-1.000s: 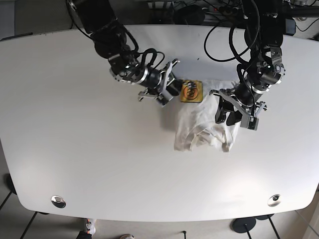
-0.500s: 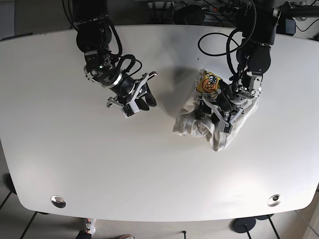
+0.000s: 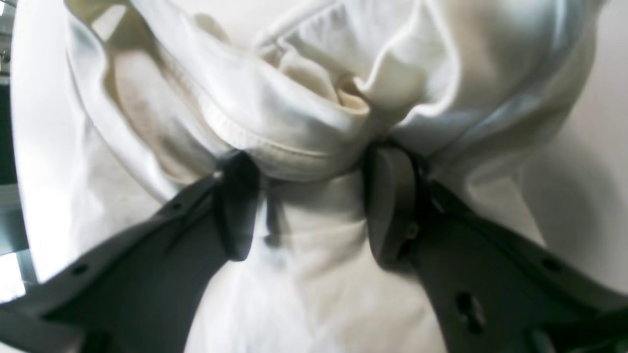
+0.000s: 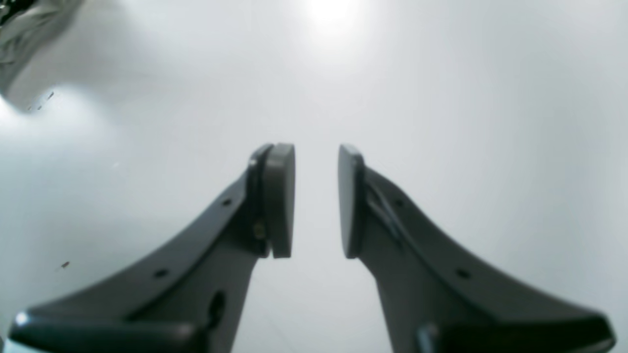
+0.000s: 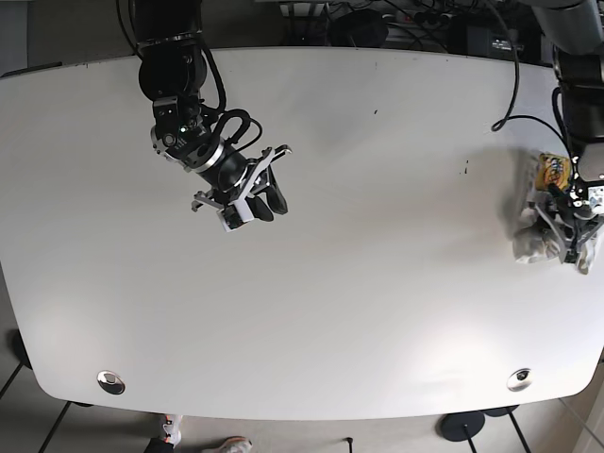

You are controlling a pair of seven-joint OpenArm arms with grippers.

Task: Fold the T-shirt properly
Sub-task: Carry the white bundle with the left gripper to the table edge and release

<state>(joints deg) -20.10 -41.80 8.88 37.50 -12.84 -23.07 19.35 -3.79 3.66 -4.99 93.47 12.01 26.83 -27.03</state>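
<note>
White table (image 5: 377, 311), bunched T-shirt (image 5: 540, 236) at its edge, left hand (image 3: 314, 206) open around it; right hand (image 4: 316, 201) slightly parted.

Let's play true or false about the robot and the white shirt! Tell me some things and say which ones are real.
1. The left gripper is open around the white shirt. True.
2. The shirt lies flat and neatly folded in the middle of the table. False: it is a bunched-up lump at the table's edge, on the right of the base view.
3. The right gripper is holding nothing. True: only bare table shows between its fingers.
4. The right gripper is squeezed completely shut. False: a small gap shows between its fingers.
5. Both arms are touching the shirt. False: only the left one is; the right one is far across the table.
</note>
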